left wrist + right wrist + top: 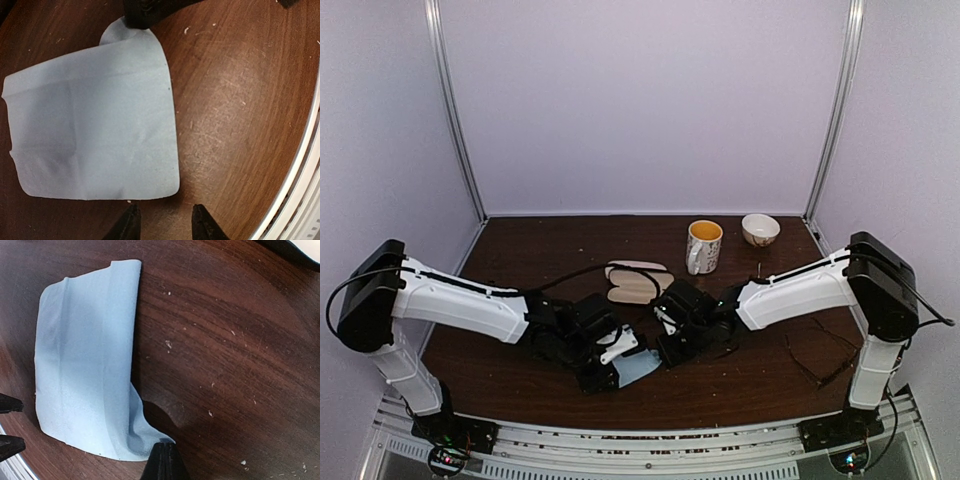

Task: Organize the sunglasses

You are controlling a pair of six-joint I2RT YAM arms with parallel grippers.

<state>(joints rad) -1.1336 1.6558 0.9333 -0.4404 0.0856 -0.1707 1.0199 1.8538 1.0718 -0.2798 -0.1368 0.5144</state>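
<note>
Left tool point(165, 226), fingers apart and empty, hovers at the edge of a soft light-blue square cloth point(95, 125) on the dark brown wooden table point(235, 100). Right tool point(162, 460) is pinched together on 1 lifted corner of that cloth. Far right on the table lie thin black-framed sunglasses point(820, 355), untouched: likely light, springy and fragile, best gripped at the bridge. Their long axis seems diagonal; facing unclear.

You have one pair of sunglasses point(806, 362) in sight: a thin, black-framed pair lying on the table point(540, 250). It sits well off to the right of your right hand point(665, 352), touching nothing, and nearer the table's right edge than that hand. The frame is too fine to tell whether its arms are folded.
</note>
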